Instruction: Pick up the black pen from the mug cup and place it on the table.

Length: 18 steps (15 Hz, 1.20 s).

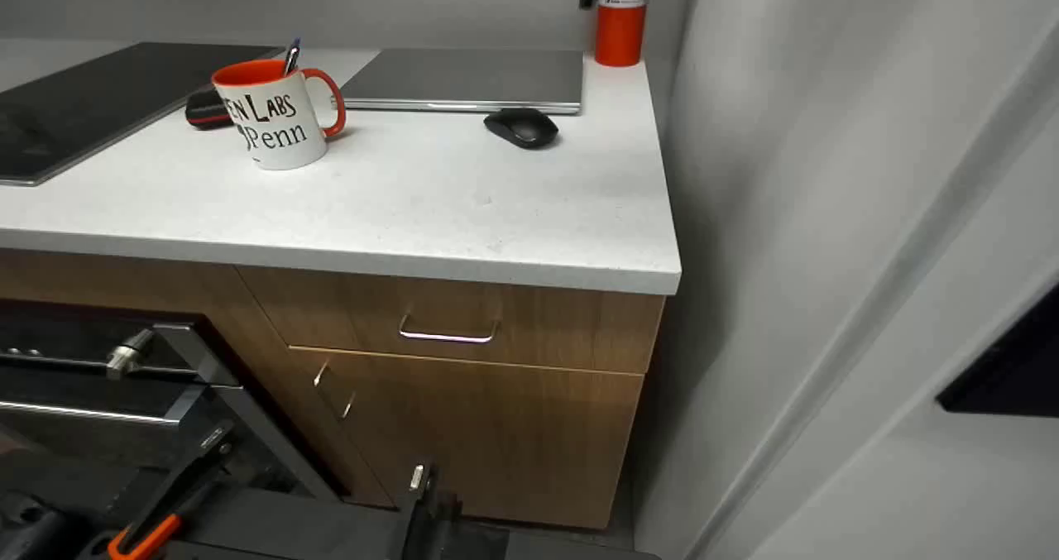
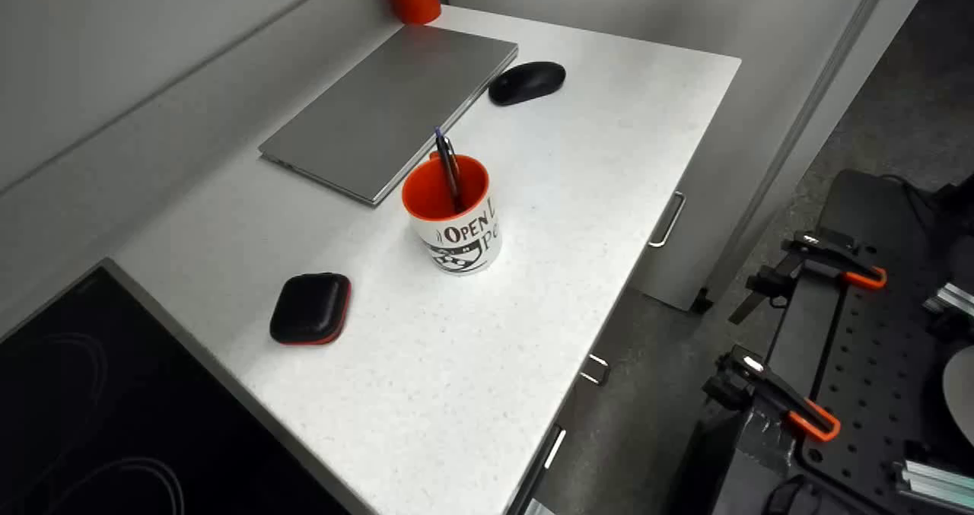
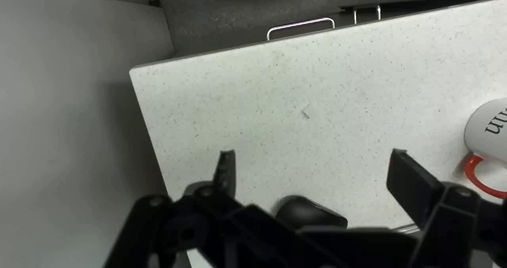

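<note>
Black pen [image 2: 449, 169] leans in mug [image 2: 460, 250], upper end standing above it. Hand [image 3: 312, 161] spread wide, empty, out beyond mug's handle [image 1: 338, 105]. Advise: centre over exposed end, pinch only that, lift along pen's lean, lay on table [image 2: 426, 363] beside mug.

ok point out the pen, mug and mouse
Pen [image 2: 449, 173]: in an exterior view, on its barrel.
Mug [image 1: 277, 123]: in an exterior view, on its lettered side.
Mouse [image 3: 305, 212]: in the wrist view, on its top.
</note>
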### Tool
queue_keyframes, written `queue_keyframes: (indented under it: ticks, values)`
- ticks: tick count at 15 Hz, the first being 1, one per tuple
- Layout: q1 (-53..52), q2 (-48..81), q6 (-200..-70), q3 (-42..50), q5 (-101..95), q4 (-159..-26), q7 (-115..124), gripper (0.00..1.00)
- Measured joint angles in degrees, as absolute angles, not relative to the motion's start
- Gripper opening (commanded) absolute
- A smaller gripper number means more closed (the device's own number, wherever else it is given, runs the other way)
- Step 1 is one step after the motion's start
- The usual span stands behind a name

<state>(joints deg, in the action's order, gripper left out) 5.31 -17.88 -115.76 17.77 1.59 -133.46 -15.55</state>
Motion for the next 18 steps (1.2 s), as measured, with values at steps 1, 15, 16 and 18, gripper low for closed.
queue_keyframes:
  ticks: [1, 15, 16, 18]
  values:
    - [5.31, -17.87, -115.76, 17.77, 1.59, -133.47, -15.55, 1.00]
    - [2.71, -19.75, -115.76, 10.93, 10.87, -133.65, -15.46, 1.00]
    - [1.88, -20.04, -115.76, 10.08, 13.02, -133.66, -15.36, 1.00]
    - [0.45, -20.37, -115.77, 8.51, 17.01, -133.65, -15.12, 1.00]
